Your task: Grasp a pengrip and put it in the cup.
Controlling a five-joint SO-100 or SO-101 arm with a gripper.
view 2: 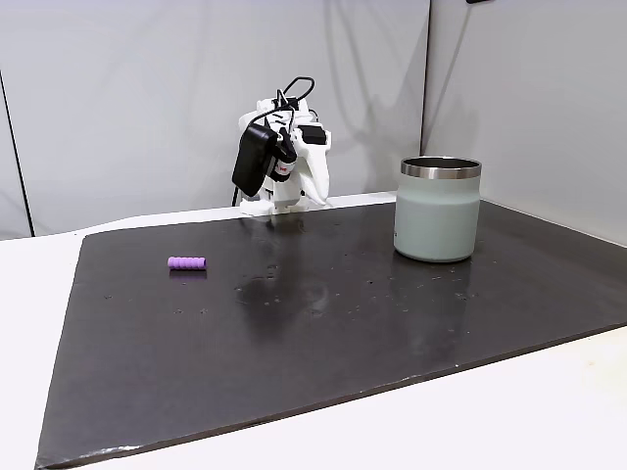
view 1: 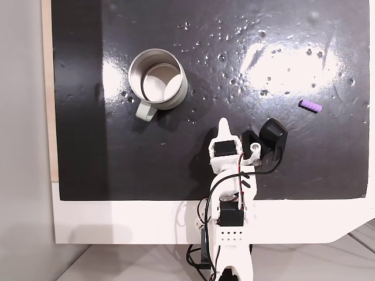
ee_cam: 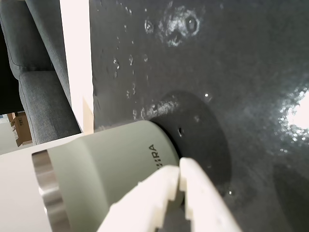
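The purple ribbed pengrip (view 1: 310, 106) lies on the black mat at the right in a fixed view, and at the left (view 2: 186, 262) in the other. The pale cup (view 1: 180, 93) with its silvery rim and small handle stands upright at the upper left, with nothing in it. My gripper (view 1: 222, 123) sits folded back at the mat's near edge, between the two and apart from both. In the wrist view its white fingertips (ee_cam: 179, 173) are pressed together, shut on nothing, with the cup (ee_cam: 106, 179) beyond them; that picture lies on its side.
The black mat (view 1: 176, 170) is wet-looking, with droplets and glare. It lies on a white table (view 2: 509, 411). My arm's base (view 1: 229, 234) stands at the table's front edge, with a black wrist camera (view 1: 273, 136) beside the gripper. Grey walls stand behind the table.
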